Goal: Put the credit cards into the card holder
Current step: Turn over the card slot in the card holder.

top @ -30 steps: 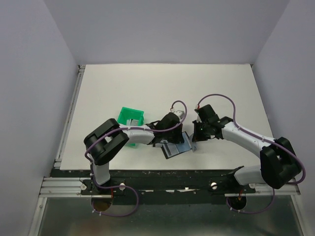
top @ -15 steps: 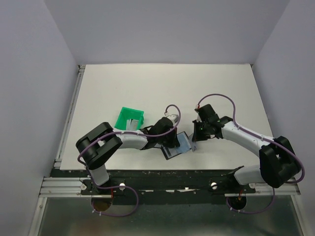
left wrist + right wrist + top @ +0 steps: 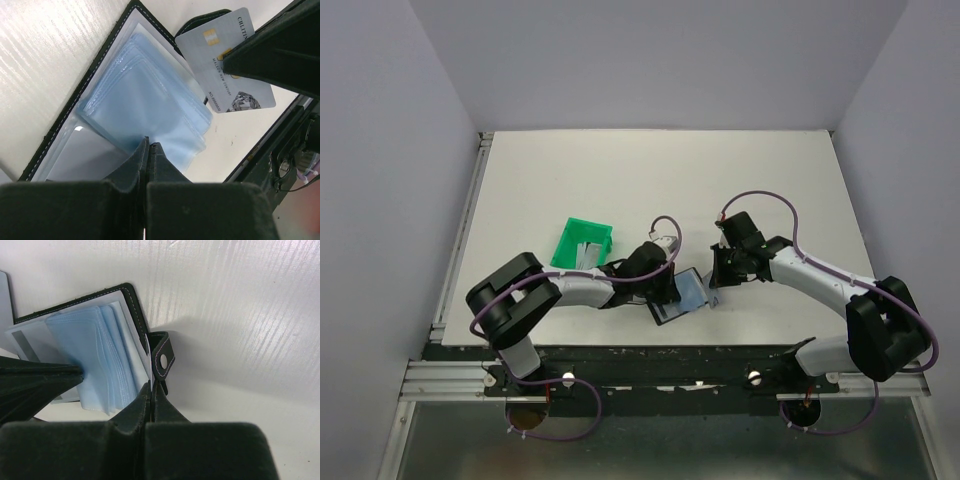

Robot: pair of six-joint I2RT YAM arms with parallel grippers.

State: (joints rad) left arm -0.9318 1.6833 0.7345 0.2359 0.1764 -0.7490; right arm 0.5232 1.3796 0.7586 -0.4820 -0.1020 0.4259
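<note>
Looking from the top cam, the holder [image 3: 678, 303] lies open on the counter [image 3: 620, 180], near the front edge and between the two arms. Its long axis runs on a diagonal from near-left to far-right. The left tool [image 3: 667, 289] sits over its left half and the right tool [image 3: 717, 284] is at its far-right end. A green bin [image 3: 585, 240] stands further left, apart from the holder. From up there you can't really tell what either tool is doing, it's all too small.

The wrist cams fill that in. Left wrist shows the blue plastic sleeves [image 3: 145, 105] fanned out inside the black stitched cover. The left tool is clenched tight with its tips down on the sleeves; whether it's actually pinching one I can't tell. It's also the only view where you see the card [image 3: 215, 60] face on: silvery-grey, gold chip, print side up. It pokes out past the holder's corner with its long axis running diagonally, chip end toward the top of the view. The right tool's finger covers its far side.

Right wrist gives the same card only edge-on, a thin pale line running up from between the right tool's clamped fingers, so that tool is grasping the card. This view also shows the closing strap [image 3: 162, 359] with its light stud, standing off the holder's edge right beside the card, which the top cam doesn't show.
</note>
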